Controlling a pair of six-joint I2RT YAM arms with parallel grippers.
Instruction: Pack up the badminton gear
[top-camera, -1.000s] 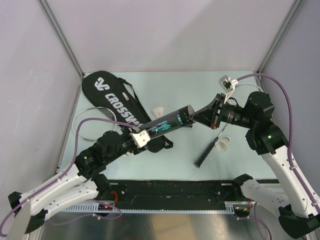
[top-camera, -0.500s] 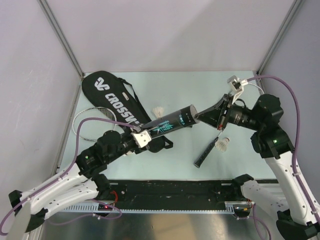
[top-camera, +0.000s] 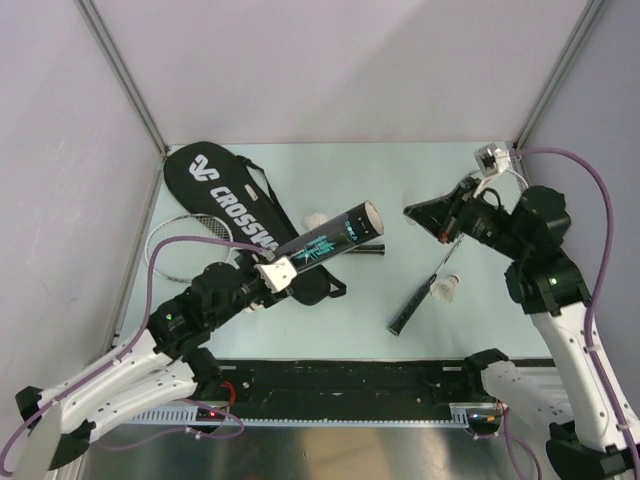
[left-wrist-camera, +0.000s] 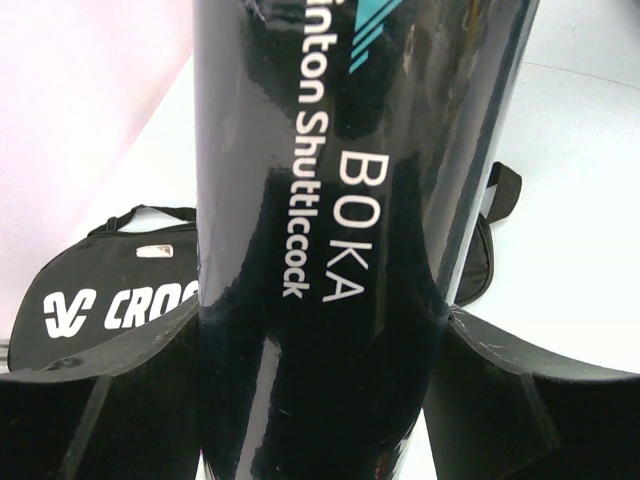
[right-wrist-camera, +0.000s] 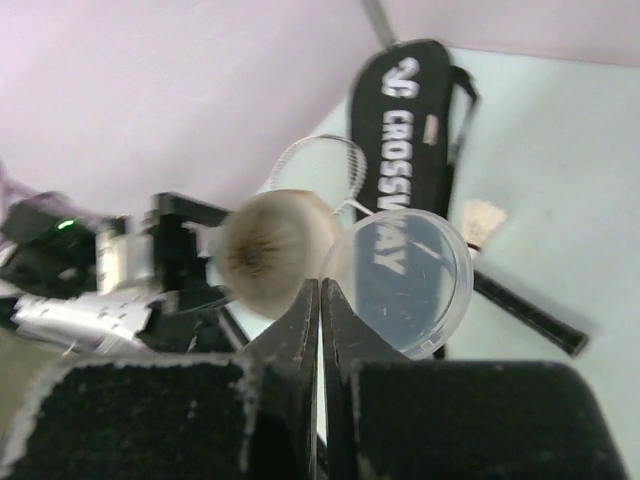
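1. The left gripper (top-camera: 278, 272) clamps the near end of the dark BOKA shuttlecock tube (top-camera: 330, 240), with a finger (left-wrist-camera: 110, 390) pressed against each side.
2. The tube is held off the table (top-camera: 340, 170), slanting up to the far right, with its open mouth facing the right arm.
3. The right gripper (top-camera: 412, 211) hangs a little to the right of that mouth, apart from it. Its fingers are closed together, pinching the edge of a clear round lid (right-wrist-camera: 400, 285).
4. The black CROSSWAY bag (top-camera: 225, 200) lies at the far left, under one racket (top-camera: 185, 240).
5. The second racket (top-camera: 415, 305) lies to the right, with one shuttlecock (top-camera: 447, 288) just beside it.
6. The other shuttlecock (top-camera: 318, 220) sits by the bag, behind the tube.
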